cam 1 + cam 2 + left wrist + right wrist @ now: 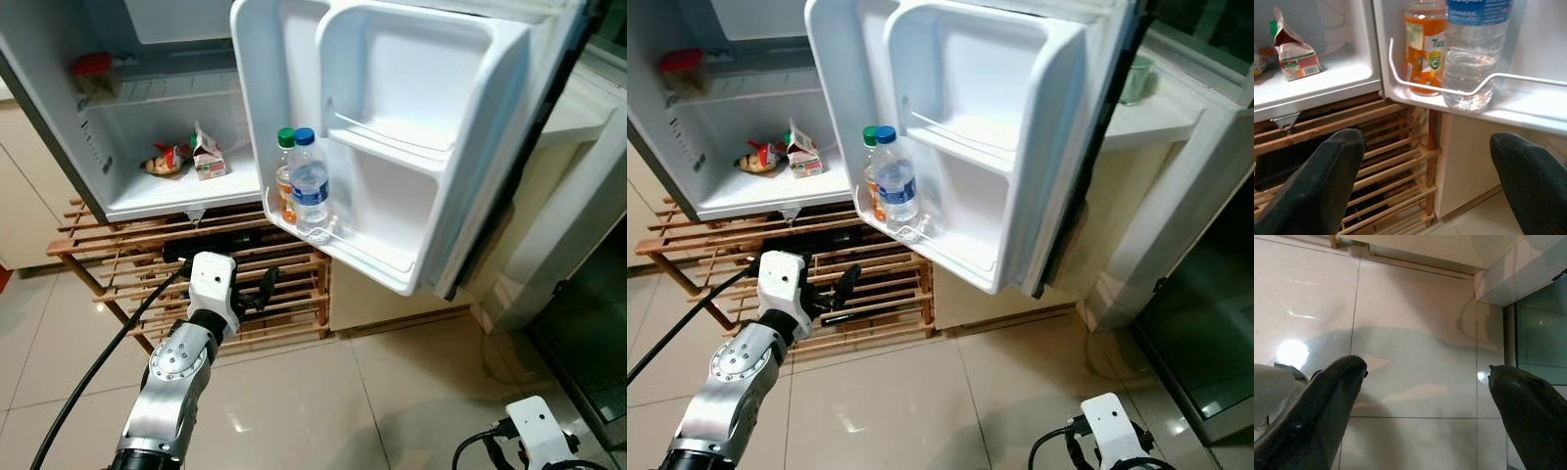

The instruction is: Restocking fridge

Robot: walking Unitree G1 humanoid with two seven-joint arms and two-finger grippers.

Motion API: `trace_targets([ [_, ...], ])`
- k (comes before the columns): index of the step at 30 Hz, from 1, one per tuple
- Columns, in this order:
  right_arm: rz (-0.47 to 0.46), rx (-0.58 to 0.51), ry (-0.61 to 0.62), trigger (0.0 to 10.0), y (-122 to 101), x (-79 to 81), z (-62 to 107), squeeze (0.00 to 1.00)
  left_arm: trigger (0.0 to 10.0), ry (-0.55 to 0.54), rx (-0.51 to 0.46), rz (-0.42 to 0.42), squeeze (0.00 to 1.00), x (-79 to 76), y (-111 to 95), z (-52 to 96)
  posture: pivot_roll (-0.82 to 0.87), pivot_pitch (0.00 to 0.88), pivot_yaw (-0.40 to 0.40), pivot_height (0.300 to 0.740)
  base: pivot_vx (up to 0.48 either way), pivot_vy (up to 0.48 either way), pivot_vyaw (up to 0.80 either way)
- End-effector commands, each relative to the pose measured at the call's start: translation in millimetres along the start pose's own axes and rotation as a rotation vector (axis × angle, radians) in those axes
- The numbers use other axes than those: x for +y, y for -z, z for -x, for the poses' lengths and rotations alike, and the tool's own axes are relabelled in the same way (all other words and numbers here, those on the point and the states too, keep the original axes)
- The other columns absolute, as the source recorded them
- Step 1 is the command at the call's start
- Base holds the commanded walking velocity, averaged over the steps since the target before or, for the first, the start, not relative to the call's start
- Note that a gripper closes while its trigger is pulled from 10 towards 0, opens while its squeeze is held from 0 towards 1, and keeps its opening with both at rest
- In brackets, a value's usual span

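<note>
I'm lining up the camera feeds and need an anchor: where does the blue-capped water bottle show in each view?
Left eye view: water bottle in the door's bottom shelf, centre.
Right eye view, left of centre.
Left wrist view, behind the wire rail.
Right wrist view: floor tiles, no bottle.
Shared landmark: orange juice bottle touching it.

You are looking down at a floor of large pale glossy tiles (323, 401) with thin dark grout lines; a bright patch of light reflects off them in the right wrist view. A low slatted wooden rack (118, 245) stands on that floor, its slats running left to right, with something dark lying between its shelves. To your left rises a cream cabinet front (20, 196). To your right a white counter ledge (1146, 122) carries a pale green mug (1136, 78) near its back edge — beside it, a dark glass panel (588, 343) in a pale frame reaches the floor.
</note>
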State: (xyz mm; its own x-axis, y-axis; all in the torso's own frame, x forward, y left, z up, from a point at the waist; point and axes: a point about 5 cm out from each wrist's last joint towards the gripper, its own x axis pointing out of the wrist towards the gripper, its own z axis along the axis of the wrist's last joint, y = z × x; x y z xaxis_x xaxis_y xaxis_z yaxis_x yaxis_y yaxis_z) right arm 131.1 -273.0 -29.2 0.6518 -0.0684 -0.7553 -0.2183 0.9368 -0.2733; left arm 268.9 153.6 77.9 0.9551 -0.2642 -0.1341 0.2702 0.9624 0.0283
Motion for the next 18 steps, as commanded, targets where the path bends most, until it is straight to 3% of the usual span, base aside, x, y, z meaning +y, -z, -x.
trace_targets([
  [1,0.004,-0.014,-0.002,10.0,-4.1,0.9,-1.0,0.04,10.0,-0.012,0.010,-0.013,0.00,3.2,0.2,0.4,-0.29,0.000,0.051,0.740,0.000,0.000,0.00],
  [8,0.004,-0.014,-0.002,10.0,-4.1,0.9,-1.0,0.04,10.0,-0.012,0.010,-0.013,0.00,3.2,0.2,0.4,-0.29,0.000,0.051,0.740,0.000,0.000,0.00],
  [9,-0.007,0.036,0.076,10.0,4.0,-14.4,-4.7,0.03,10.0,0.004,0.082,-0.054,0.00,2.8,12.8,0.6,-0.29,0.000,0.055,0.740,0.000,0.000,0.00],
  [10,-0.014,-0.190,0.298,10.0,-67.0,-57.6,-11.8,0.02,10.0,0.053,0.345,-0.056,0.00,4.9,67.8,6.3,-0.29,0.000,0.071,0.740,0.000,0.000,0.00],
  [11,-0.037,-0.367,0.454,10.0,-120.5,-86.3,-4.5,0.02,10.0,0.082,0.538,-0.048,0.00,7.8,105.4,19.7,-0.29,0.000,0.071,0.740,0.000,0.000,0.00],
  [12,-0.059,-0.490,0.549,10.0,-155.2,-102.5,6.4,0.02,10.0,0.090,0.656,-0.033,0.00,10.3,126.9,31.9,-0.29,0.000,0.070,0.740,0.000,0.000,0.00],
  [13,-0.071,-0.554,0.589,10.0,-172.0,-108.9,13.7,0.02,10.0,0.090,0.708,-0.020,0.00,11.4,136.1,38.3,-0.29,0.000,0.069,0.740,0.000,0.000,0.00],
  [18,-0.067,-0.561,0.577,10.0,-173.0,-106.8,13.2,0.03,10.0,0.082,0.691,-0.008,0.00,11.0,134.0,34.6,-0.29,0.000,0.066,0.740,0.000,0.000,0.00],
])
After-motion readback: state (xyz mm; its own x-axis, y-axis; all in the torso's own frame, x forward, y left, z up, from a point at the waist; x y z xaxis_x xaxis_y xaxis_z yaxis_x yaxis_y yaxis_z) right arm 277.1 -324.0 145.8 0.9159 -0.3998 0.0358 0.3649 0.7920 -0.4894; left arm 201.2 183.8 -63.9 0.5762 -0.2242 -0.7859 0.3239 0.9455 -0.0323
